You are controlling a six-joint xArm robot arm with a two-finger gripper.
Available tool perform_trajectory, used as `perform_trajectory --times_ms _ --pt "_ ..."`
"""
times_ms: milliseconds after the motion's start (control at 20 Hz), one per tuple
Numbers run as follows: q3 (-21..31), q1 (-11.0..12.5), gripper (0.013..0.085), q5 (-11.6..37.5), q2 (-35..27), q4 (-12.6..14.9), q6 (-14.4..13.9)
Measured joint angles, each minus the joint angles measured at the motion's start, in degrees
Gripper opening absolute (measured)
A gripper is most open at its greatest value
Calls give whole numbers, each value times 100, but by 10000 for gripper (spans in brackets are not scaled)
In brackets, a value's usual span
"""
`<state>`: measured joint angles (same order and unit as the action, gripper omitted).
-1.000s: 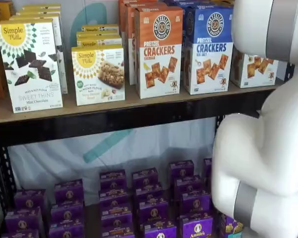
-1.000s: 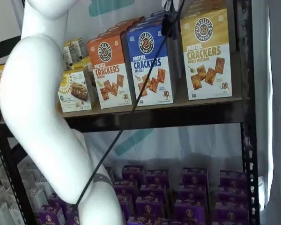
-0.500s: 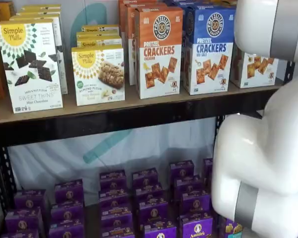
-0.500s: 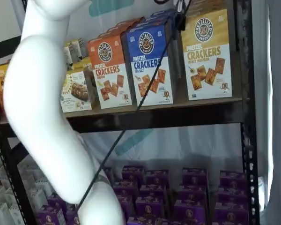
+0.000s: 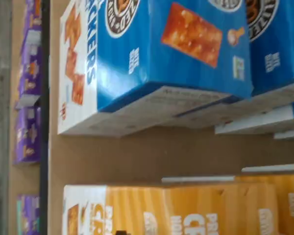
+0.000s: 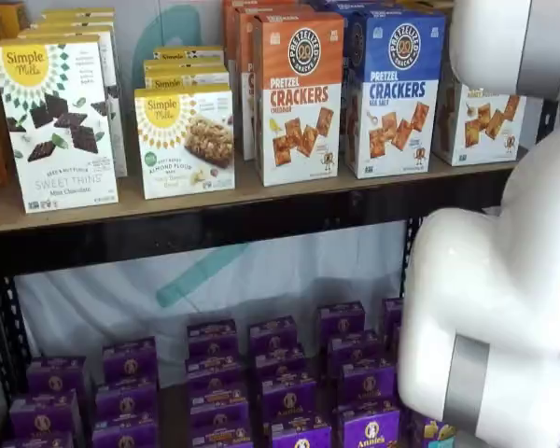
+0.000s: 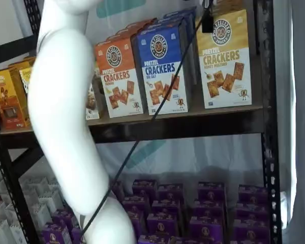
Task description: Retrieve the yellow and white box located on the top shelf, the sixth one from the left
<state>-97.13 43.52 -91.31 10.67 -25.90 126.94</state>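
Note:
The yellow and white box (image 7: 224,60) stands at the right end of the top shelf (image 7: 183,126), beside the blue-topped crackers carton (image 7: 161,68). In a shelf view, only its lower white part (image 6: 485,126) shows behind my white arm (image 6: 504,308). The wrist view shows its yellow side (image 5: 186,210) and the blue carton (image 5: 161,49), with bare shelf board (image 5: 137,156) between them. My gripper (image 7: 207,21) shows only as a black finger piece with a cable at the view's top edge, in front of the yellow box's upper left corner. I cannot tell if it is open.
An orange-topped crackers carton (image 6: 299,93) and Simple Mills boxes (image 6: 182,140) stand further left on the shelf. Several purple boxes (image 6: 280,383) fill the lower level. A black upright (image 7: 267,101) stands right of the yellow box.
The black finger piece and cable have moved right, from in front of the blue carton to the yellow box's upper left corner. The arm has shifted and uncovered more of the shelf's left side.

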Motion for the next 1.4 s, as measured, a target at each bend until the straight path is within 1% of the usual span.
perform_trajectory --times_ms 50,150,300,600,900,1050,1150,1400 --pt "-84 -41 850 -55 -61 121 -14" --pt "-165 -90 850 -99 -142 257 -26" --pt "-204 -130 850 -102 -220 354 -30" --pt "-427 -148 850 -257 -402 415 -74" --pt "-718 -231 850 -476 -596 739 -88" --pt "-917 -267 850 -679 -714 887 -114" --pt "-1090 -321 850 -867 -808 1062 -138" --pt "-1177 -391 850 -1012 -845 1247 -165"
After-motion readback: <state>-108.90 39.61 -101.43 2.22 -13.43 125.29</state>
